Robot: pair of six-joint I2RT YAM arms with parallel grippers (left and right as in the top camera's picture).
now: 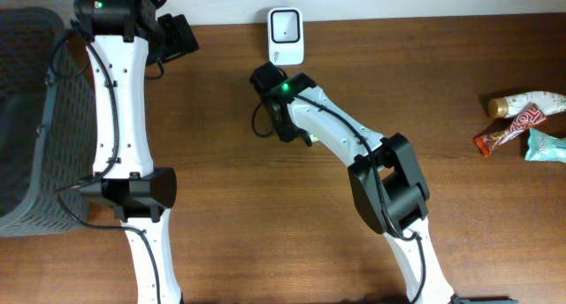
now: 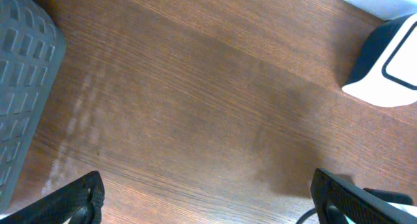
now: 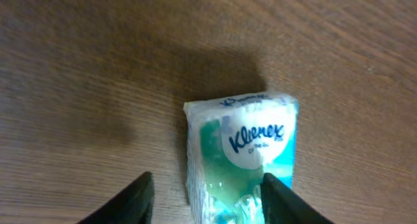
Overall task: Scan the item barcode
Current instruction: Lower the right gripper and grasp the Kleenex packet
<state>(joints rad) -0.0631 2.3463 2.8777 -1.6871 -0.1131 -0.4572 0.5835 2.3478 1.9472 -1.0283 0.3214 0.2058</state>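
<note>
**Barcode scan: tissue pack sits in the right gripper's mouth, logo side up**

Starting at the near side: the right arm (image 1: 354,136) reaches from the near edge of the table (image 1: 230,216) up toward the middle. Its wrist hangs just short of the scanner.

On the wrist cam, the right gripper (image 3: 207,185) has its jaws part open around the near end of the tissue pack (image 3: 242,152). The left finger (image 3: 138,199) stands clear, with bare wood between it and the pack. The other finger sits right at the pack's edge, and I can't tell if it touches. So I'd call it unclamped, nothing held.

The pack looks to be lying on the wood mid-table under that wrist, and the overhead view hides nearly all of it. Its long axis runs away from the gripper with a slight tilt: near end between the fingers, far end pointing toward the far side. The Kleenex logo faces up at the camera and no barcode shows on that face. My guess is it's underneath or on the hidden end.

The bit that matters for the next move, imo: the pack lies straight ahead with the fingers either side of its short width, so closing should catch it. After that it probably needs turning before it goes to the reader.

Further out:
- Some snacks (image 1: 523,123) lie at the right, well apart.
- A grey basket (image 1: 35,118) sits at the left.
- At the far edge, the white scanner (image 1: 286,34) stands just beyond the right wrist.
- The left gripper (image 2: 207,178) hovers far left with its jaws spread wide over bare wood

The right arm is clearly the nearer one
</note>
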